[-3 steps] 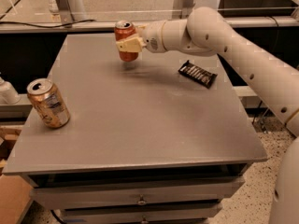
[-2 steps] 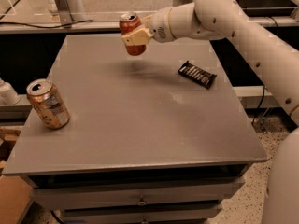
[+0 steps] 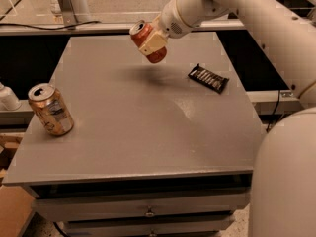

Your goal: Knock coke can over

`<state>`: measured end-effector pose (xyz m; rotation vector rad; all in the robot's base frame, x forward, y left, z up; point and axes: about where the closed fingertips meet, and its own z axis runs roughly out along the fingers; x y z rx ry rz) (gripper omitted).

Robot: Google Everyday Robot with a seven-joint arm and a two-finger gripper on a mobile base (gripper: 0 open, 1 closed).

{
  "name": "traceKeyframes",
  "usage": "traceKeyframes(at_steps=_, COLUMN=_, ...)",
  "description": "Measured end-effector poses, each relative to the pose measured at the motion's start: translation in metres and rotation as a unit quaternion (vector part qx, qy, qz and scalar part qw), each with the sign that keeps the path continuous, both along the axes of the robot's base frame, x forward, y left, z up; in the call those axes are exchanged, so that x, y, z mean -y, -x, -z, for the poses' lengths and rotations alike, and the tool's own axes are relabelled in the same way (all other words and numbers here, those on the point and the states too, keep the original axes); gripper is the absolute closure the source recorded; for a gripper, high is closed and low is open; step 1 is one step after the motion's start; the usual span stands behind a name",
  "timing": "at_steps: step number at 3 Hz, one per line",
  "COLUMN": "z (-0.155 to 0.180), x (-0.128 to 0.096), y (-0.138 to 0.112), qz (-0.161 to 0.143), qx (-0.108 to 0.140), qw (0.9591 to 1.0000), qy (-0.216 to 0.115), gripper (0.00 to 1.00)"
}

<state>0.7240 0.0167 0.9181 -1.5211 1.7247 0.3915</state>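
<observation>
The coke can (image 3: 143, 32) was off the table (image 3: 148, 132), held in the air above its far half. It was tilted, with its silver top pointing up and to the left and its red base down and to the right. The gripper (image 3: 152, 44) was clamped on the can's middle; one cream finger pad (image 3: 154, 41) lay across the side facing the camera, so that only the can's upper rim and lower end showed on either side of it. The arm (image 3: 232, 4) reached in from the upper right, its white wrist just behind the can. A soft shadow (image 3: 140, 75) lay on the grey tabletop below the can.

A black packet (image 3: 209, 78) lay flat on the table to the right of the can's shadow, near the right edge and apart from everything else. A gold can (image 3: 50, 110) with a pale label stood at the left edge of the table, leaning a little to the left, its opened top visible; it was well apart from the coke can and the gripper.

Under the tabletop, at the front, were drawers (image 3: 148, 212) with small knobs. A brown cardboard box (image 3: 12, 216) sat on the floor by the table's lower left corner. Part of the robot's rounded white body (image 3: 286, 181) filled the lower right of the view.
</observation>
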Motion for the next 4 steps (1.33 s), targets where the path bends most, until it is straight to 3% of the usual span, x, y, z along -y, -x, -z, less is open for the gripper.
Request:
traceKeyframes(at_steps=1, z=0.015, x=0.005, y=0.008, qz=-0.023, qx=-0.003, qw=0.9966, qy=0.079, gripper=1.0)
traceKeyframes(at_steps=2, z=0.028, x=0.011, y=0.016, qz=-0.038, qx=-0.001, qw=0.9894, qy=0.14, gripper=1.0)
traceKeyframes(at_steps=3, z=0.043, x=0.015, y=0.03, qz=-0.069, qx=0.005, qw=0.9782, qy=0.196, gripper=1.0)
traceKeyframes(at_steps=4, z=0.057, x=0.014, y=0.044, qz=-0.106, qx=0.008, qw=0.9669, qy=0.232, gripper=0.82)
